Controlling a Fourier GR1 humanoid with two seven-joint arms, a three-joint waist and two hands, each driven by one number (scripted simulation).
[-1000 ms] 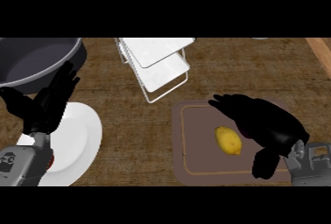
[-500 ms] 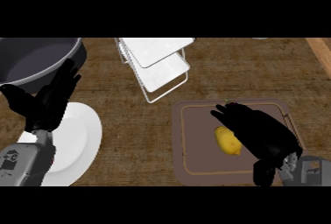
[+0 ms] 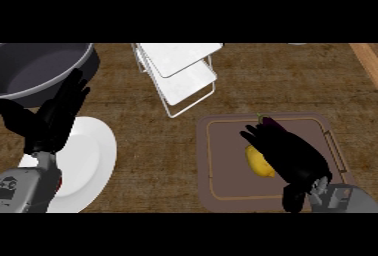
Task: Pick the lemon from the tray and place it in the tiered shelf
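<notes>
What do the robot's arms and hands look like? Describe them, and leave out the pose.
Each arm ends in a black robot hand with slim fingers and a thumb: the left robot hand and the right robot hand. Behind each wrist is a grey, boxy forearm, the left forearm with dark markings, the right forearm likewise. No cables or sleeves show.

A dark grey round metal pot sits just beyond the left hand. A white round plate lies beneath and right of it, on the brown wooden counter.

Counter: tray, shelf, plate, pot
</notes>
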